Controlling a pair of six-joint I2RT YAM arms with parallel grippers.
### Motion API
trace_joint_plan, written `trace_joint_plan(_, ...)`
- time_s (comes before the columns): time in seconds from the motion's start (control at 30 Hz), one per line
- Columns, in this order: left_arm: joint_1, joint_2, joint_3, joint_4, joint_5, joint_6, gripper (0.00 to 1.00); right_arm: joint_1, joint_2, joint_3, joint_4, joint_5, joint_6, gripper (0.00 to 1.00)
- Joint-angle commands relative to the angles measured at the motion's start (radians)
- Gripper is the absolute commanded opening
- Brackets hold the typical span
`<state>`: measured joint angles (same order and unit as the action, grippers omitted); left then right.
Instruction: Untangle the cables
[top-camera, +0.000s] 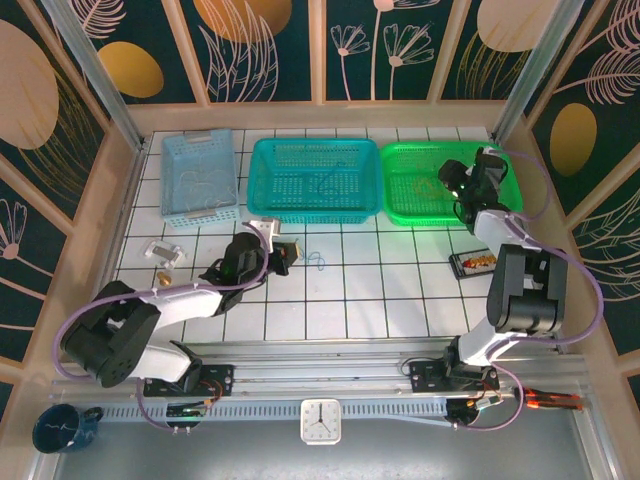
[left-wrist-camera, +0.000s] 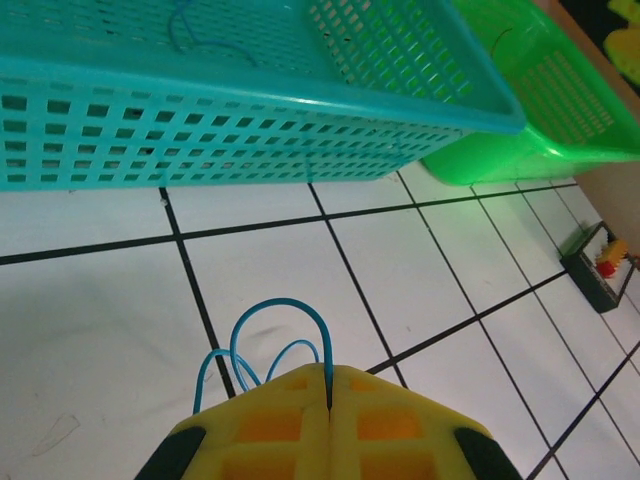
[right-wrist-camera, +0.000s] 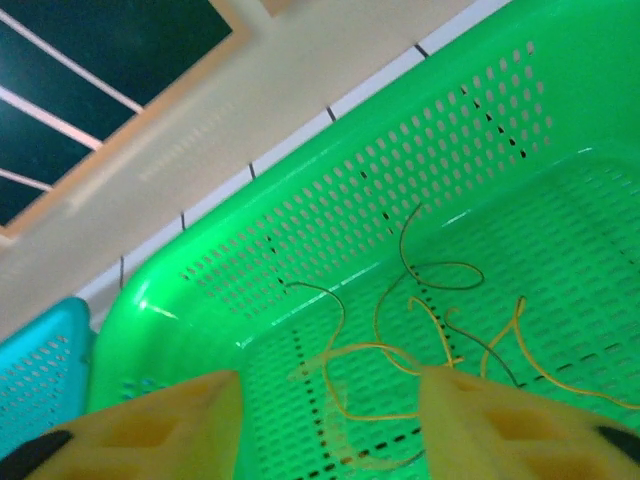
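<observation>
Teal basket (left-wrist-camera: 250, 130), green basket (right-wrist-camera: 330, 220), blue cable (left-wrist-camera: 283, 300), yellowish cables (right-wrist-camera: 385, 346), yellow fingers (left-wrist-camera: 270, 430)

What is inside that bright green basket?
Thin yellowish cables lie loosely tangled on the floor of the green basket. The open right tool hangs over the near part of the floor, so anything under its fingers is hidden.

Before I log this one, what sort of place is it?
Probably a robot lab cell: a tiled table boxed in by printed panels, a left arm and right arm bolted to a rail at its near edge, and a clock facing the camera.
</observation>
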<state>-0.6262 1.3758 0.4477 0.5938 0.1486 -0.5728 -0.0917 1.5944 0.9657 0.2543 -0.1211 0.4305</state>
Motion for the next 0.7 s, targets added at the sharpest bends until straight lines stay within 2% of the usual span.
trace_joint_plan(0.0,0.009,-0.041,0.044,-0.031,0.022,0.002,0.00,0.007,-0.030,-0.015,0.023,-0.007,0.006,0.53)
trace_joint_plan(0.17,0.009,-0.079,0.085,-0.044,0.039,-0.004,0.00,0.069,-0.142,-0.052,0.009,-0.027,-0.008,0.54)
trace_joint_plan(0.27,0.010,-0.094,0.118,-0.052,0.040,-0.004,0.00,0.141,-0.215,-0.080,0.003,-0.066,-0.019,0.55)
trace_joint_plan(0.37,0.010,-0.100,0.164,-0.069,0.032,0.003,0.00,0.238,-0.267,-0.110,0.022,-0.154,-0.061,0.55)
trace_joint_plan(0.43,0.010,-0.100,0.198,-0.093,0.021,0.013,0.00,0.300,-0.286,-0.145,0.069,-0.281,-0.098,0.55)
trace_joint_plan(0.5,0.011,-0.092,0.232,-0.117,0.010,0.027,0.00,0.366,-0.292,-0.167,0.086,-0.349,-0.125,0.56)
trace_joint_plan(0.67,0.018,-0.066,0.297,-0.140,0.007,0.044,0.00,0.531,-0.282,-0.226,0.110,-0.366,-0.171,0.58)
